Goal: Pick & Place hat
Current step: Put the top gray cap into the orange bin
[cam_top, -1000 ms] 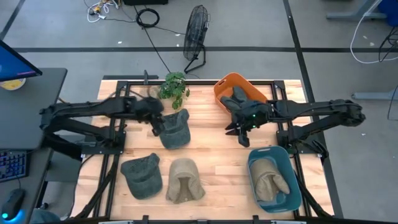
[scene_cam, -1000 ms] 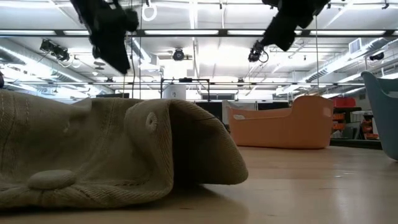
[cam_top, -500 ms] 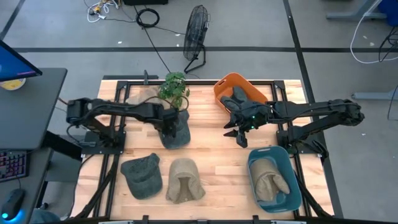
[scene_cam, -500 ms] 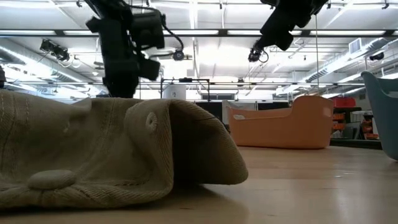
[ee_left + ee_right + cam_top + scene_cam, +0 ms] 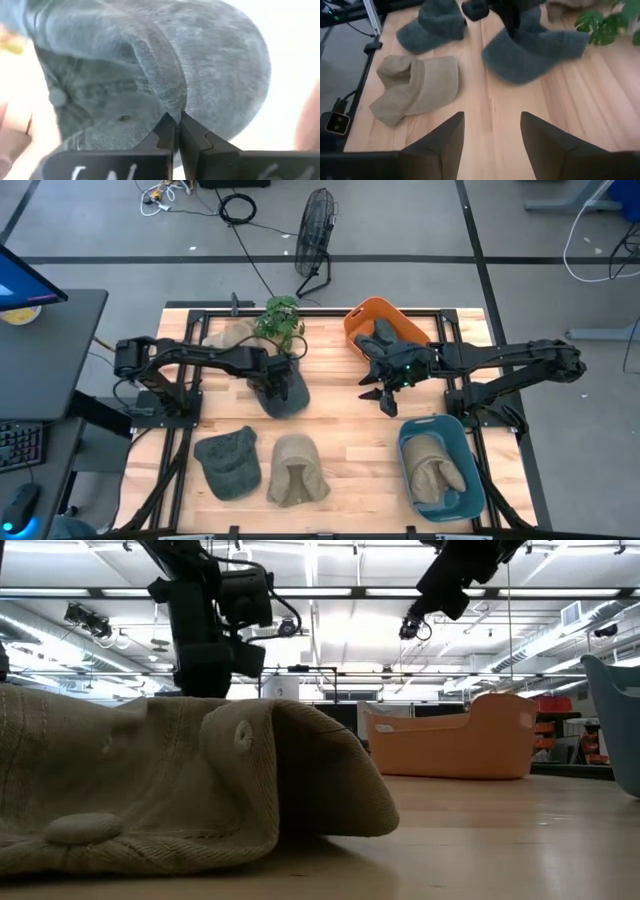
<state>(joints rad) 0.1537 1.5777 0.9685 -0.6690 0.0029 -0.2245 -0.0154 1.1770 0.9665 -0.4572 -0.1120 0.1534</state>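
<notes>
A grey-blue hat (image 5: 288, 392) lies on the wooden table, left of the middle and just in front of the plant (image 5: 280, 318). My left gripper (image 5: 272, 380) is down on its crown and shut on it; the wrist view shows the hat (image 5: 150, 65) filling the picture above the closed fingers. My right gripper (image 5: 383, 394) hangs open above the table right of the middle, beside the orange bin (image 5: 358, 320), with nothing between its fingers (image 5: 449, 137). My left gripper pinches a raised fold of the crown cloth (image 5: 174, 106) between its two fingertips (image 5: 167, 132), near the crown's middle seam. The fingers come from above, pointing down. The hat rests on the table under them.
A dark grey hat (image 5: 228, 462) and a tan hat (image 5: 297, 470) lie near the front edge. Another tan hat (image 5: 228, 332) lies by the plant. The orange bin holds a dark hat (image 5: 385, 332); the blue bin (image 5: 408, 450) at the front right holds a tan one.
My left gripper has gone toward the table's right edge and down onto the grey-blue hat, then shut on its crown cloth. The hat stays on the table. My right gripper's fingers have spread a little wider.
</notes>
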